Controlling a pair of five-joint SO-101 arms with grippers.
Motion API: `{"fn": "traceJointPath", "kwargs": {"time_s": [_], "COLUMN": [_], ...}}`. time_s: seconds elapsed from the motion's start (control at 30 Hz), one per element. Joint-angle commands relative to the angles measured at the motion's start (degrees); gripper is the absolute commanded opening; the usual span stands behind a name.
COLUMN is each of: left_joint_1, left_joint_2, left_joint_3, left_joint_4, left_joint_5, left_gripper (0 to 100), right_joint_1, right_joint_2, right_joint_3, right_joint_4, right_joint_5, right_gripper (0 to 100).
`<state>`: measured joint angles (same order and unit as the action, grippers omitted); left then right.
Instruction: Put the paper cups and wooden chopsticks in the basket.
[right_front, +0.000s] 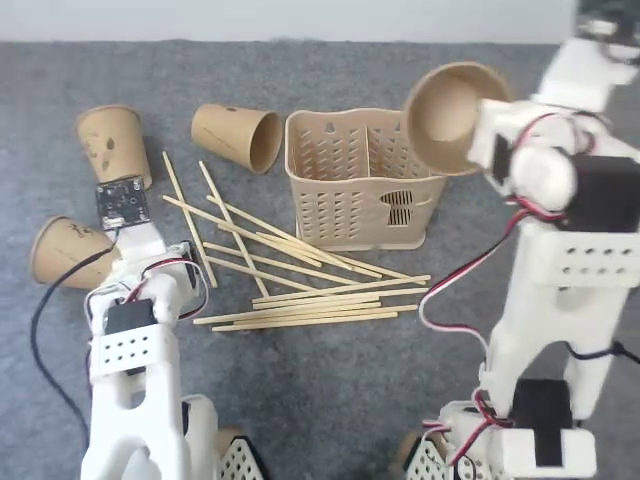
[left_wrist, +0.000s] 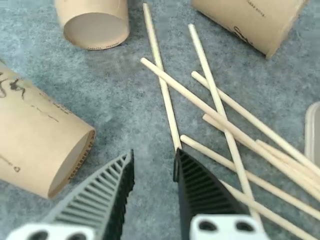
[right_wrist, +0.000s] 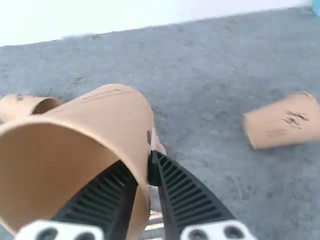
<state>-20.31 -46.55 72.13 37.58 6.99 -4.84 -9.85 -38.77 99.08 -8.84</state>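
The left gripper (left_wrist: 152, 160) is held part open and empty. A cup (left_wrist: 35, 145) lies beside its grey jaw, and the chopsticks (left_wrist: 220, 115) are spread ahead of its black jaw, with one end close to that tip. The right gripper (right_wrist: 145, 167) is clamped on a second cup (right_wrist: 75, 145), one jaw inside the wall and one outside, over the edge of the basket (right_front: 330, 215).

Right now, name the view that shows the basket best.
The high view: the basket is seen almost whole from above, with both compartments and slotted walls. The left wrist view catches just a pale corner, likely its edge. The right wrist view has a sliver behind the cup, hard to identify.
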Motion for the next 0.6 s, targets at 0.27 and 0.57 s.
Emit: {"fn": "traceJointPath", "kwargs": {"time_s": [0.27, 0.57], "left_joint_1": [-0.44, -0.35], "left_joint_2": [-0.44, -0.44], "left_joint_3": [-0.75, -0.75], "left_joint_4": [-0.09, -0.18], "left_joint_5": [-0.35, -0.35], "left_gripper": [13, 13], "right_joint_1": [-3.03, -3.03], "right_joint_2": [9.71, 11.12], "right_joint_3": [-2.73, -2.46], "right_joint_4": [-1.10, -0.84], "right_joint_5": [-0.62, -0.62], "right_gripper": [0.7, 1.3]}}
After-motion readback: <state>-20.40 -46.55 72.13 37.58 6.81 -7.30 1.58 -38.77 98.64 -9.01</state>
